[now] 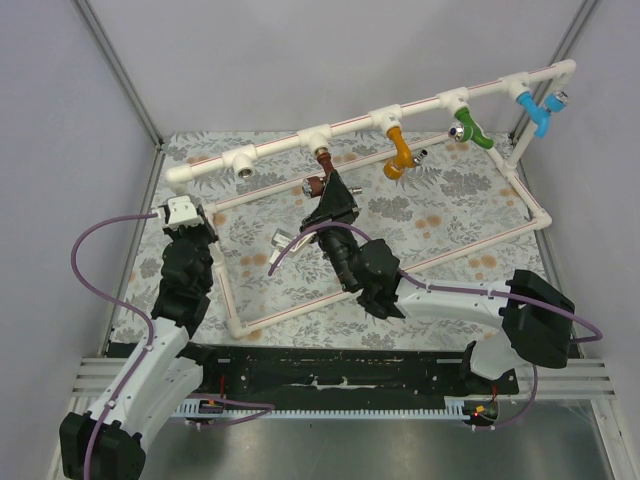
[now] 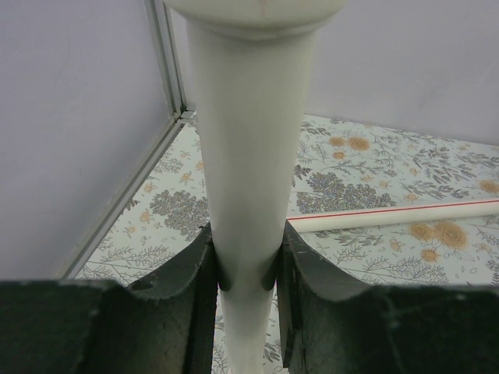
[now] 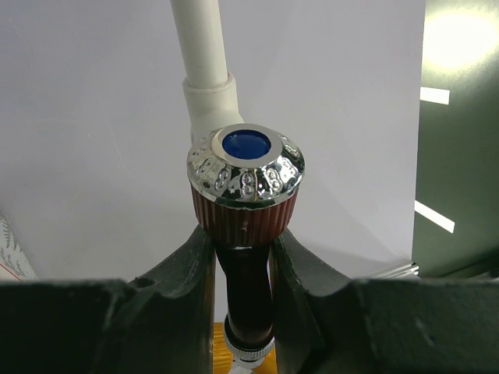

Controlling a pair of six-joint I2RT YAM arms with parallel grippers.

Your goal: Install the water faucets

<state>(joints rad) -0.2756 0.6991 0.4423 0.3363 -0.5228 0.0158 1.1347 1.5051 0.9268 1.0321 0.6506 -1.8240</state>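
Note:
The dark reddish-brown water faucet (image 1: 316,178) hangs under a tee of the raised white pipe rail (image 1: 360,122), its top end at the tee. My right gripper (image 1: 332,198) is shut on its body. In the right wrist view its chrome cap with a blue dot (image 3: 245,167) sits just above my right gripper (image 3: 243,269). The orange-yellow faucet (image 1: 398,155) hangs from the neighbouring tee to the right. My left gripper (image 1: 186,220) is shut on the frame's left post, which shows as a white pipe (image 2: 249,156) clamped in my left gripper (image 2: 246,273).
A green tap (image 1: 470,128) and a light blue tap (image 1: 536,112) hang further right on the rail. An open tee (image 1: 243,165) sits at the rail's left end. The frame's lower pipes (image 1: 380,280) lie on the floral mat. Grey walls enclose the table.

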